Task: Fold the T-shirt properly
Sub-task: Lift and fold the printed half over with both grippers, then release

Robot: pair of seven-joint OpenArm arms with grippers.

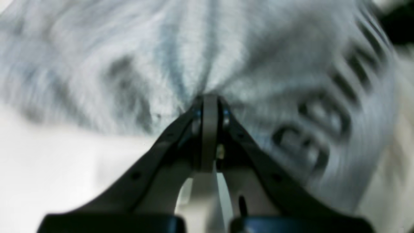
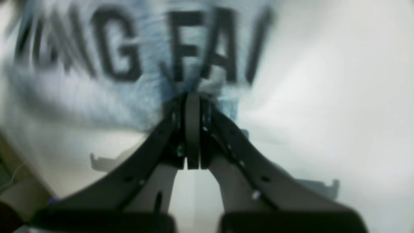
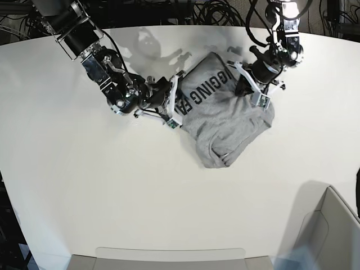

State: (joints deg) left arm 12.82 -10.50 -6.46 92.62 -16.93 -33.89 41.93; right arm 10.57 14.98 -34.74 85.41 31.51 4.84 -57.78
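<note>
The light-grey T-shirt (image 3: 228, 121) hangs bunched between my grippers over the white table (image 3: 112, 185), with black block lettering facing up along its left part. My right gripper (image 3: 179, 104), on the left in the base view, is shut on the shirt's left edge. In the right wrist view the cloth (image 2: 106, 84) gathers at the closed tips of that gripper (image 2: 192, 96), just below the letters. My left gripper (image 3: 243, 84) is shut on the shirt's upper right edge. The left wrist view shows folds of the T-shirt (image 1: 129, 64) radiating from this gripper's (image 1: 210, 97) pinched tips.
A grey bin (image 3: 332, 230) stands at the table's near right corner. A flat pale tray edge (image 3: 169, 254) runs along the near edge. Dark cables (image 3: 185, 11) lie behind the table's far edge.
</note>
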